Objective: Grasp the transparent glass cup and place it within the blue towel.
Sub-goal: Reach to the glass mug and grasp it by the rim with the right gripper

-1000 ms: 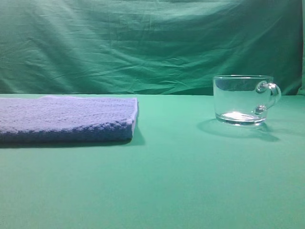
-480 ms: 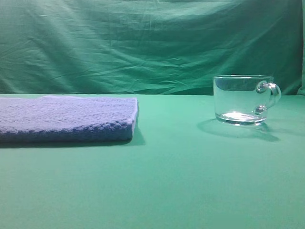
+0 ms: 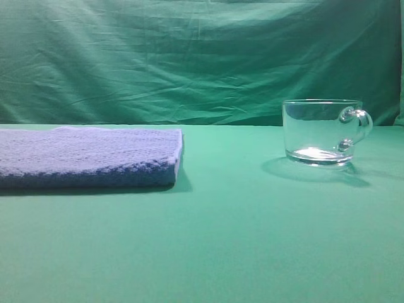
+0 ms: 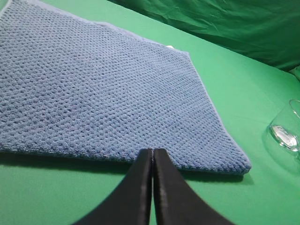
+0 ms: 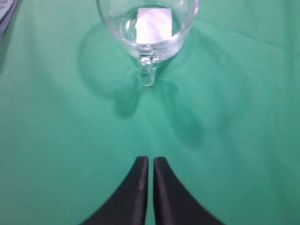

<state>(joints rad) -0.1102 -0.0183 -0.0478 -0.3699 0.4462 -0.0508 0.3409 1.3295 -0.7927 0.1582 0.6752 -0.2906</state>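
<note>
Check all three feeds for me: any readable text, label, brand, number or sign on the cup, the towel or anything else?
None. The transparent glass cup carries no print; the pale square seen in it from the right wrist view is a blank glare. The blue towel shows only its weave, no tag. The green cloth is plain.

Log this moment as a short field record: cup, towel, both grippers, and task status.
cup: transparent glass cup upright on the green table cover, handle toward the right gripper in the right wrist view
towel: blue towel lying flat, apart from the cup
left gripper: shut, empty, at the towel's near edge
right gripper: shut, empty, short of the cup's handle
status: cup not yet grasped
</note>
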